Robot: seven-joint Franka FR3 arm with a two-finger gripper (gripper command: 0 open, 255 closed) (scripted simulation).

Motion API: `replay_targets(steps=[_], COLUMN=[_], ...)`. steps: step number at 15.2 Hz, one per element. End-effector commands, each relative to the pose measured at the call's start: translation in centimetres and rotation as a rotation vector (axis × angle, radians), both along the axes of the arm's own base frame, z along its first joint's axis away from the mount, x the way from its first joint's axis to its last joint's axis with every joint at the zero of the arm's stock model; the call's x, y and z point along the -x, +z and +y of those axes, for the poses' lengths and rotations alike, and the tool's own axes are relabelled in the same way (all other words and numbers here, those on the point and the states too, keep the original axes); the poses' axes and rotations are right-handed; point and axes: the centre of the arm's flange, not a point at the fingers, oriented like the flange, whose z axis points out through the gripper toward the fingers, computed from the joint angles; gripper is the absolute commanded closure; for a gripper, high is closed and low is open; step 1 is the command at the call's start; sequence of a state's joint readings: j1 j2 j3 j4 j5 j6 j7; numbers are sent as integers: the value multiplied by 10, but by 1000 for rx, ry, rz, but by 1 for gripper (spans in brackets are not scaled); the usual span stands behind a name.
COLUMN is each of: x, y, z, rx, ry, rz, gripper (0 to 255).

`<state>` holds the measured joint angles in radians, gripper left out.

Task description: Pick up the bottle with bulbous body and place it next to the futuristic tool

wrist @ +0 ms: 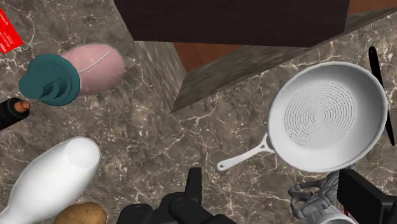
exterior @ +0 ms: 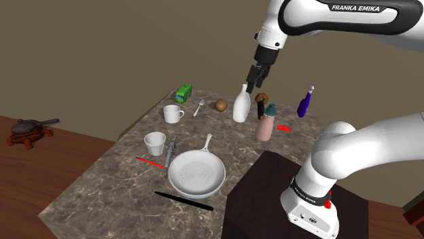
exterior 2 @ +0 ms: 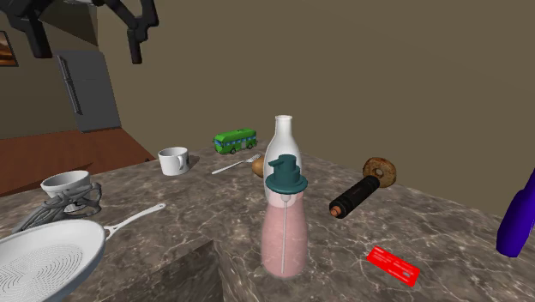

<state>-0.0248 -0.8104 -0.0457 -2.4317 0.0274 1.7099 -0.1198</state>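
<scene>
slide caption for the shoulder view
Open gripper hovers close to the white bottle on a cluttered stone-patterned table

Soft, even light from above falls on the marble worktop [exterior: 102, 183], moderately bright. The white pan [exterior: 196, 172] by the edge at the dark stand [exterior: 258, 197] and the white bottle [exterior: 240, 108] toward the far edge glow brightest. The brown walls [exterior: 102, 47] look dim; the worktop's side face lies in shade.

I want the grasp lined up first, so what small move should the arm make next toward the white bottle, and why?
Probably shift the open gripper sideways until the neck of the white bottle sits between the fingers. In the wrist view the bottle lies beside the fingers, not between them; the gripper hangs near its top.
</scene>
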Motion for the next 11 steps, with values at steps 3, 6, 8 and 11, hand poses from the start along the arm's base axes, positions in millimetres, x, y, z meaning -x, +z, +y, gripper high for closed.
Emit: replay_targets(steps=[3, 6, 8, 11], x=[-11, -28, -40, -57], y=[-8, -21, -29, -41], z=[-22, -55, -77, -110], rx=[3, 9, 12, 17], ry=[5, 12, 17, 24], rz=[1, 3, 5, 7], gripper=[0, 0, 0, 0])
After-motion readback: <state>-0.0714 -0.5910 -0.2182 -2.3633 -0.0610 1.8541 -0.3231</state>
